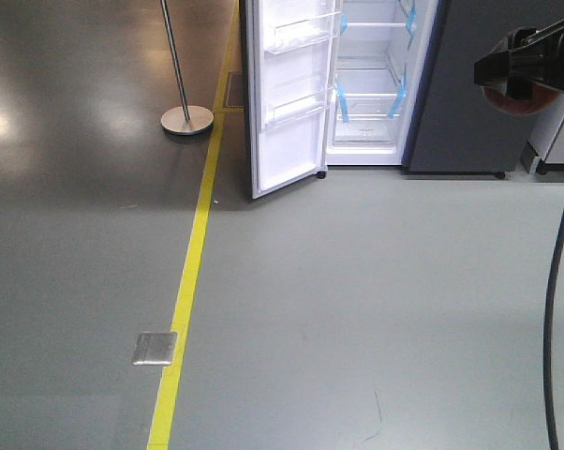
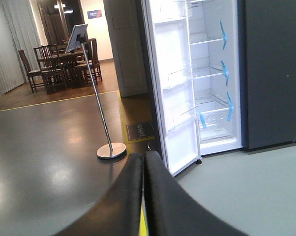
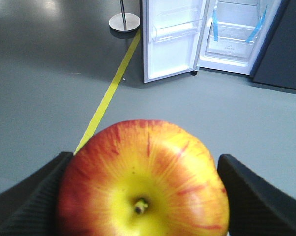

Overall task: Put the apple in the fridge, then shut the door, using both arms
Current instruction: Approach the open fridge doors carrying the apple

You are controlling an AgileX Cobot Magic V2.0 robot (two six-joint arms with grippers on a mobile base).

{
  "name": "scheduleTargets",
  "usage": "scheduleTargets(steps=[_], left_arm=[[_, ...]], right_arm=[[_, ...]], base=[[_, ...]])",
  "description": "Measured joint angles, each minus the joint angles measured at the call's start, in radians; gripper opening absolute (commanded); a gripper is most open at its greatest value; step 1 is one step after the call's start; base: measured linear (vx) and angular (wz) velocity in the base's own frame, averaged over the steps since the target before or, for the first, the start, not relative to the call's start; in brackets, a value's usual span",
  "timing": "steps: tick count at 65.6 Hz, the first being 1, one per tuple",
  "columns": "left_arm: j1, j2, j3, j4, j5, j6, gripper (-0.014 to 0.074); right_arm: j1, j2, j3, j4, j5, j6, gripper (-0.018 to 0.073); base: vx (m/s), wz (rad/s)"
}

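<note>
Though small and light by the look of it, the apple (image 3: 143, 182) seemed firm and smooth-skinned. I judged it likely to bruise under a hard squeeze and to roll if set down carelessly on a flat shelf. It sat with its stem toward the wrist camera between the ribbed pads (image 3: 32, 201) of the right gripper (image 3: 144, 196), which was clamped across its widest girth, one pad on each flank. That looked the sound place to hold it, with only modest force. The left gripper (image 2: 143, 169) carried nothing, its two fingers pressed together. Beyond lay grey floor (image 1: 357, 309) crossed by a yellow line (image 1: 193, 253). Well apart from both arms stood the fridge (image 1: 366, 150), its door (image 1: 287, 159) swung wide open.
</note>
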Motion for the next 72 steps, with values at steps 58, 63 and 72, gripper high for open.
scheduleTargets(steps=[58,63,72], left_arm=[[0.0,0.0,0.0,0.0,0.0,0.0,-0.0007],[0.0,0.0,0.0,0.0,0.0,0.0,-0.0007],[0.0,0.0,0.0,0.0,0.0,0.0,-0.0007]], right_arm=[[0.0,0.0,0.0,0.0,0.0,0.0,0.0102],[0.0,0.0,0.0,0.0,0.0,0.0,0.0102],[0.0,0.0,0.0,0.0,0.0,0.0,0.0102]], base=[[0.07,-0.02],[0.07,-0.01],[0.07,0.0]])
